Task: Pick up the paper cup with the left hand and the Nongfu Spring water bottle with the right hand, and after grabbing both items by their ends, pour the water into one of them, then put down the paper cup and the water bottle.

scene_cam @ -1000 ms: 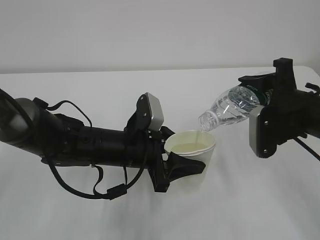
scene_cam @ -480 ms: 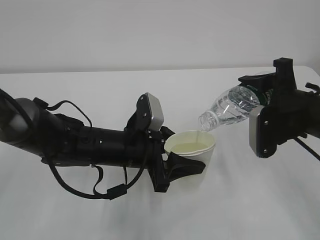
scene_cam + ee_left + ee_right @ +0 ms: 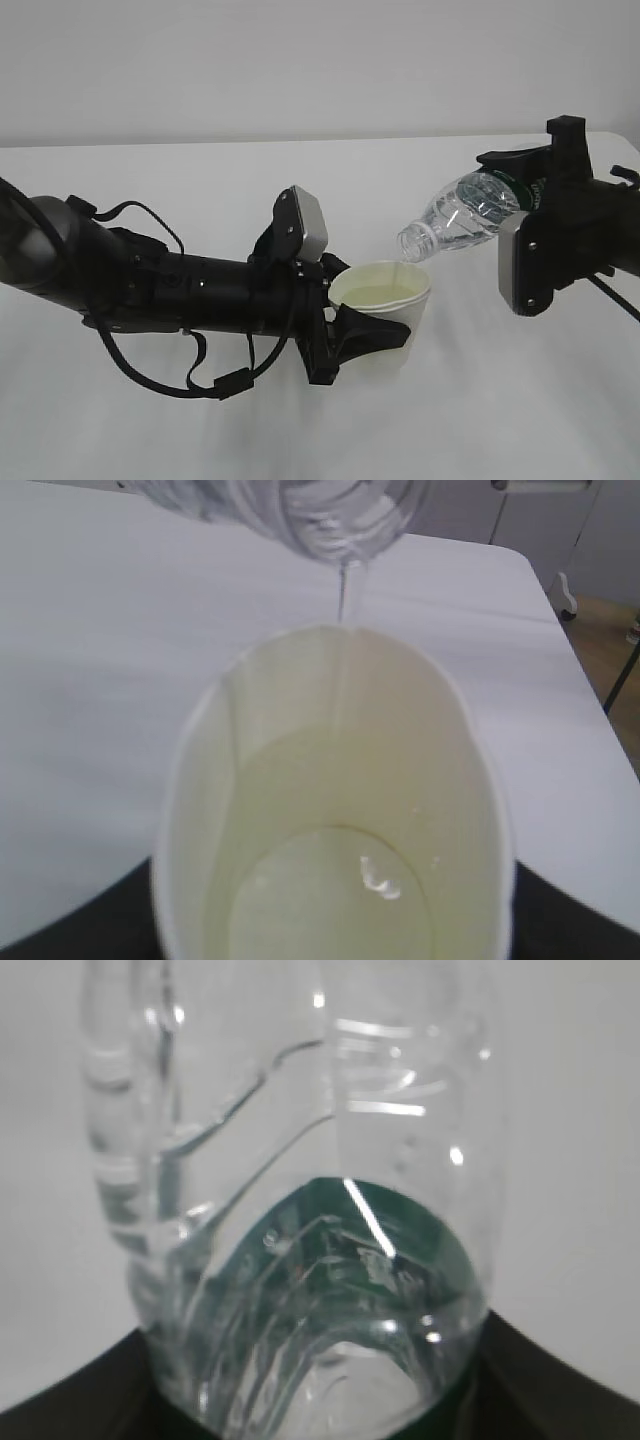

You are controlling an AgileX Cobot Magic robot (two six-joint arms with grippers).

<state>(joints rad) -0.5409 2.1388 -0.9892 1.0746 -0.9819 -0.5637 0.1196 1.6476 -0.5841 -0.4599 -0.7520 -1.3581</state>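
A: What's on the left?
B: The left hand [image 3: 345, 340] reaches in low over the white table [image 3: 150, 440], its jaws pinching the paper cup [image 3: 384, 305], held upright near the middle.
A: Anything in the cup?
B: Yes, some water [image 3: 335, 900], with a thin stream falling into it.
A: And on the right?
B: The right hand [image 3: 530, 215] has its jaws clamped on the Nongfu Spring water bottle [image 3: 462, 218], tipped mouth-down to the left, just above the cup.
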